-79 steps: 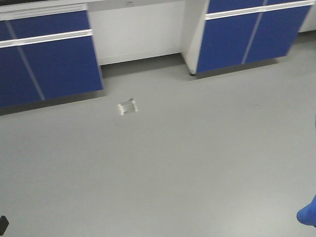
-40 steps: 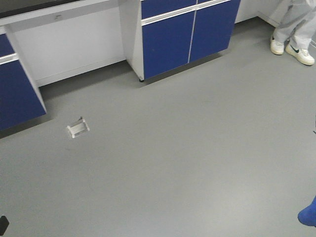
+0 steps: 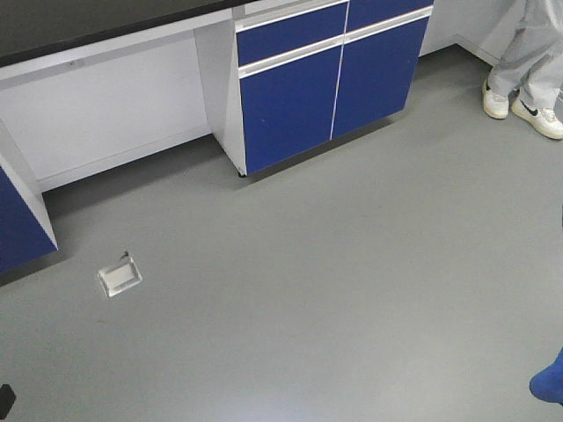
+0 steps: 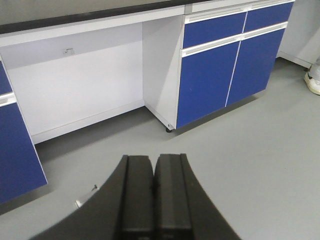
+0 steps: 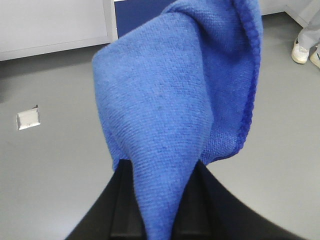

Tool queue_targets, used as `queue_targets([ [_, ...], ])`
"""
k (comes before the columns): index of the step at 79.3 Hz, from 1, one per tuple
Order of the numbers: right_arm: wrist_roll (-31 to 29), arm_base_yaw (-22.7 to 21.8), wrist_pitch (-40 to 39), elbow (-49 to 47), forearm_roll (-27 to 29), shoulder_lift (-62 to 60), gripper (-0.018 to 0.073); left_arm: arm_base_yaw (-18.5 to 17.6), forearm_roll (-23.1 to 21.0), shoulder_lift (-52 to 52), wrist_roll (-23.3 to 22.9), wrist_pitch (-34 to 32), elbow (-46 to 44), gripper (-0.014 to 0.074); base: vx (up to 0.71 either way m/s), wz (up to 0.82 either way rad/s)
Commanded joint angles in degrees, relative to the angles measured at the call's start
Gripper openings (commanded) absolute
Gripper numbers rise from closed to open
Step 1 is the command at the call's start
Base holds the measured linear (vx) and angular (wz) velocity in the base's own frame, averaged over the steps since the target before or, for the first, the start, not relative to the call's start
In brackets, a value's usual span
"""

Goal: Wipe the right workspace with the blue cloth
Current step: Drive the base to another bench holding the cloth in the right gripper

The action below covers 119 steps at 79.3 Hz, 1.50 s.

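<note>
My right gripper (image 5: pixel 159 170) is shut on the blue cloth (image 5: pixel 175 90), which hangs bunched from between its black fingers over the grey floor. A corner of the same cloth (image 3: pixel 549 383) shows at the bottom right edge of the front view. My left gripper (image 4: pixel 153 165) is shut and empty, its two black fingers pressed together, held above the floor and facing the cabinets. Of the workspace surface, only part of the black bench top shows, along the top of the front and left wrist views.
Blue-and-white lab cabinets (image 3: pixel 334 79) and a black-topped bench (image 3: pixel 97 26) stand ahead. A small clear square object (image 3: pixel 119 278) lies on the grey floor at left; it also shows in the right wrist view (image 5: pixel 28 118). A person's legs and white shoes (image 3: pixel 528 97) stand at far right.
The front view has swung right: the cabinets and the clear object have slid left and down in the frame, and the person's shoes have come into view. The blue cloth corner stays at bottom right.
</note>
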Motion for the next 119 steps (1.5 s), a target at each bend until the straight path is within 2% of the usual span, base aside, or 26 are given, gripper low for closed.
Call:
queue_targets([
  [1, 0.1, 0.0, -3.9, -1.5, 0.3, 0.5, -0.0003, -0.4, -0.1, -0.6, 0.0, -4.9, -1.5, -0.0006, 0.38, 0.02],
  [67, 0.1, 0.0, -3.9, -1.5, 0.3, 0.5, -0.0003, -0.4, -0.1, -0.6, 0.0, -4.9, -1.5, -0.0006, 0.41, 0.05],
  [119, 0.1, 0.0, -3.9, -1.5, 0.1, 0.5, -0.0003, -0.4, -0.1, -0.6, 0.0, -4.9, -1.5, -0.0006, 0.42, 0.5],
])
